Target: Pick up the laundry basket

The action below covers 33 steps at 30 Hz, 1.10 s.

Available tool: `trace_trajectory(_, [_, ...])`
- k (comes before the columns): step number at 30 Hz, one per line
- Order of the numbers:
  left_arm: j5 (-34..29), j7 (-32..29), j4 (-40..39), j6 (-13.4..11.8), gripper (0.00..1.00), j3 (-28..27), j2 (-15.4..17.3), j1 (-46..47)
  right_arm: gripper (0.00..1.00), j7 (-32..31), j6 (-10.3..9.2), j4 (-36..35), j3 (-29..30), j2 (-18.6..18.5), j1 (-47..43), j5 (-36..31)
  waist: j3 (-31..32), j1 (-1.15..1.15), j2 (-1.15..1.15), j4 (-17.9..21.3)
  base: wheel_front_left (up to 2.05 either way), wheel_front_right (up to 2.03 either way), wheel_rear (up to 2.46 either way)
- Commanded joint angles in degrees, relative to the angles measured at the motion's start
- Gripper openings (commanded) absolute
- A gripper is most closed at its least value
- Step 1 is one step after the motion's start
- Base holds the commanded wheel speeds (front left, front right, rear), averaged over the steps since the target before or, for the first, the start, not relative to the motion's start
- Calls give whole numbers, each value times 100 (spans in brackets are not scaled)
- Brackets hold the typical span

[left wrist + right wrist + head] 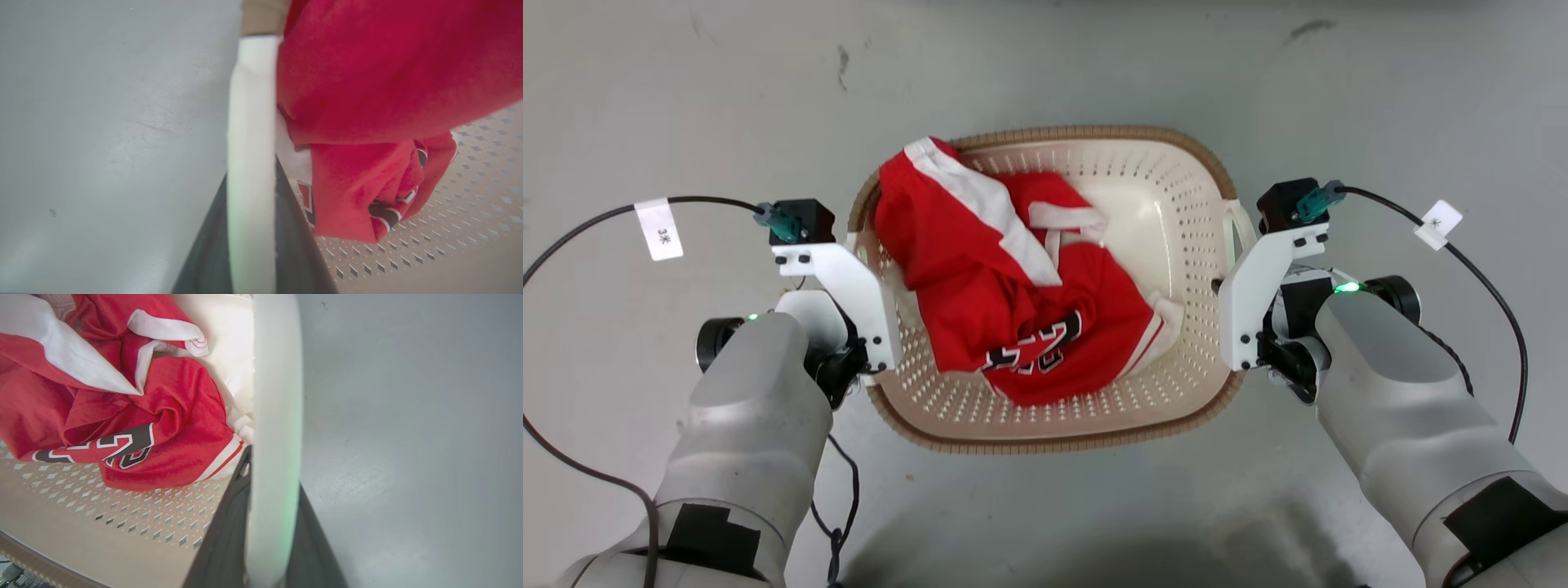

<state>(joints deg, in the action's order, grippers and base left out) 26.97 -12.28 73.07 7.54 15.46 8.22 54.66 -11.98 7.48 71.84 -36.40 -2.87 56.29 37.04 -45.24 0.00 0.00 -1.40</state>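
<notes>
Flanking the laundry basket, the left gripper and right gripper have fingers clamped on its white handles, apparently so it lifts level

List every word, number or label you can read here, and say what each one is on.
"3" followed by a star-like mark: left cable tag, white.
A star-like mark alone: right cable tag, white.
Black numerals on the red jersey in the laundry basket: folded over, not readable in full.

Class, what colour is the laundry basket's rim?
The rim is brown; the head view shows it best.
</notes>
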Motion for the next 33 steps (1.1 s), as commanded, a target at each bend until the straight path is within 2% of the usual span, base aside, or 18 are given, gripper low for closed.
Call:
trace_trajectory(1, [24,-85,16,-12,0,21,31,-49,0,-84,2,-60,-66,-9,-66,64,176,0,0,10,0,0,0])
trace_trajectory(22, [451,-1333,70,-12,0,173,36,-469,0,-1535,9,-336,-748,-127,-623,1062,1924,0,0,175,0,0,0])
trace_trajectory(33, [603,-1588,77,-11,0,186,-52,-735,0,-1722,9,-184,-945,-232,-812,1332,2738,0,0,266,0,0,0])
